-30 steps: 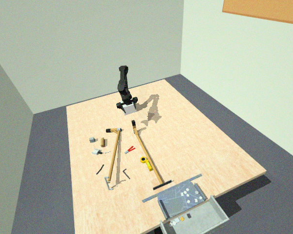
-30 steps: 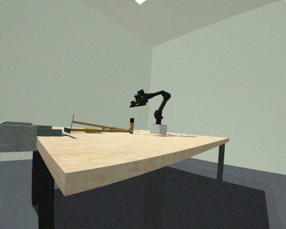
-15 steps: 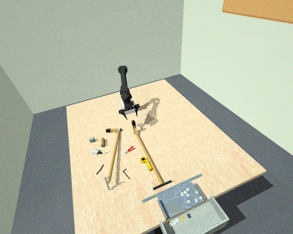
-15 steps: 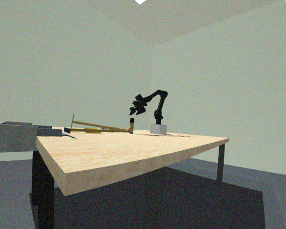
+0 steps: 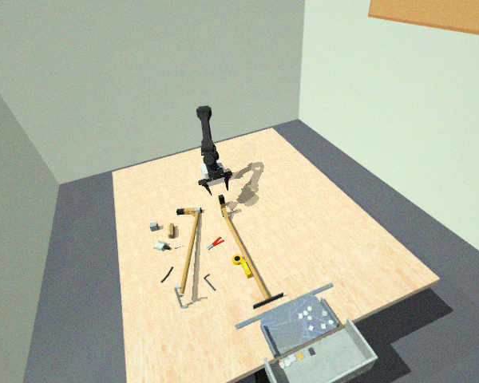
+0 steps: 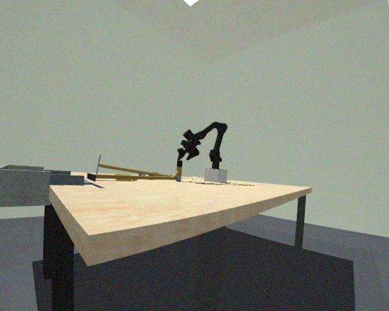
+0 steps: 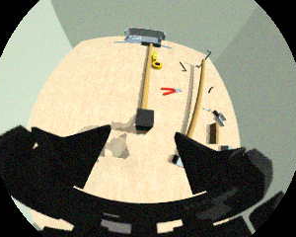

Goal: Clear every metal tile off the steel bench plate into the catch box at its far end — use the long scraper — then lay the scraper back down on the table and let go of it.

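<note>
In the top view, a hooked rod (image 5: 189, 255) (image 6: 128, 168) (image 7: 202, 89) is seen left of the gripper (image 5: 218, 191) (image 6: 183, 159) (image 7: 143, 132), whose fingers are spread with nothing grasped. The long scraper (image 5: 236, 239) (image 6: 148, 177) (image 7: 146, 84) lies ahead, its upright black grip just below the fingertips. Farther ahead, pale tiles (image 5: 309, 317) (image 7: 135, 38) remain on the steel plate (image 5: 285, 329) (image 6: 67, 179), with the catch box (image 5: 371, 356) (image 6: 20, 187) beyond. Pick-up appears to be in hand; the grip should be centred between the fingers, lowered over, then clamped before any sweeping is tried.
</note>
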### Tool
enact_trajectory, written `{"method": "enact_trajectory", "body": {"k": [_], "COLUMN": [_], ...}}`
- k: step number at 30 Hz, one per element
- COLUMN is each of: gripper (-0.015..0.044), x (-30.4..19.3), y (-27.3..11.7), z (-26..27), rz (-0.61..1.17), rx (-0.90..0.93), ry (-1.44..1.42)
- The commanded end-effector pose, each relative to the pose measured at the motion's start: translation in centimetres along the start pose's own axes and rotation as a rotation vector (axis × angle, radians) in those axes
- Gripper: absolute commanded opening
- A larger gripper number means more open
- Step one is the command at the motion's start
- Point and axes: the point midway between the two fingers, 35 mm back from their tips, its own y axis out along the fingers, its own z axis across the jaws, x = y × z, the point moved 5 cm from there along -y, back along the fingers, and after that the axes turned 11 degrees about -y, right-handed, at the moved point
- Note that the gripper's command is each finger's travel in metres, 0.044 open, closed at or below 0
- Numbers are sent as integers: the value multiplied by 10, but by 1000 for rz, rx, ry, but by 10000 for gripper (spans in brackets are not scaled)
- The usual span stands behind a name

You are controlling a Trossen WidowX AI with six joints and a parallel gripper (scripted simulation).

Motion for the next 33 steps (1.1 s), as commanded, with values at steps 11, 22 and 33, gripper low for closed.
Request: {"method": "enact_trajectory", "body": {"k": [11, 22, 33], "gripper": [440, 440, 440], "x": [15, -6, -4], "y": [-31, -4, 7], "z": [-4, 1, 0], "rz": [-4, -4, -5], "rx": [-1, -1, -1], "ry": [-11, -11, -11]}}
